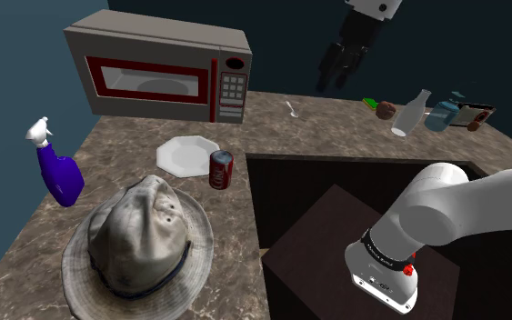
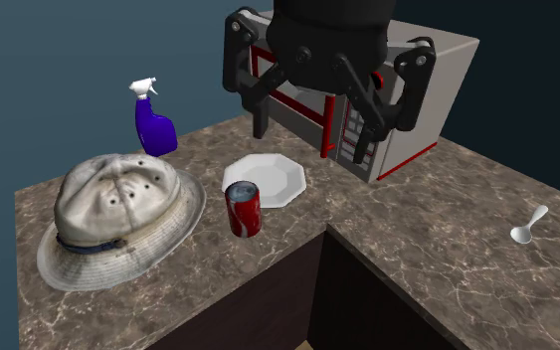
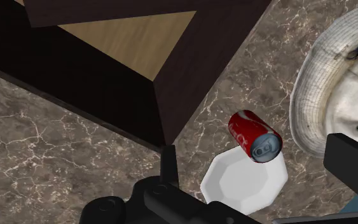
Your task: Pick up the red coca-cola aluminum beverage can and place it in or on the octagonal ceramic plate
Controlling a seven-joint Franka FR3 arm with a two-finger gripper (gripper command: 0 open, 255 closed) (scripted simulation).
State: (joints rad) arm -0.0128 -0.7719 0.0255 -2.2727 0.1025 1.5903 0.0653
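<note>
Brown marbled countertop (image 1: 317, 127) is running in an L. Nearest the shoulder camera a pale floppy hat (image 1: 140, 241) is lying on it, with a blue spray bottle (image 1: 58, 173) standing just beyond at that view's left. Past the hat's brim the red can (image 1: 221, 169) is standing upright, just beside the white octagonal plate (image 1: 185, 153); whether the two are touching I cannot tell. Farther back a grey microwave (image 1: 158, 68) is sitting on the counter. The gripper (image 2: 312, 139) is hanging high above the surface, well apart from the can, its fingers spread and holding nothing. By my reading the reach toward the can is in hand and the grasp is not yet begun. The next move is calling for a descent that brackets the can's sides, clear of hat brim and plate rim, before closing.
</note>
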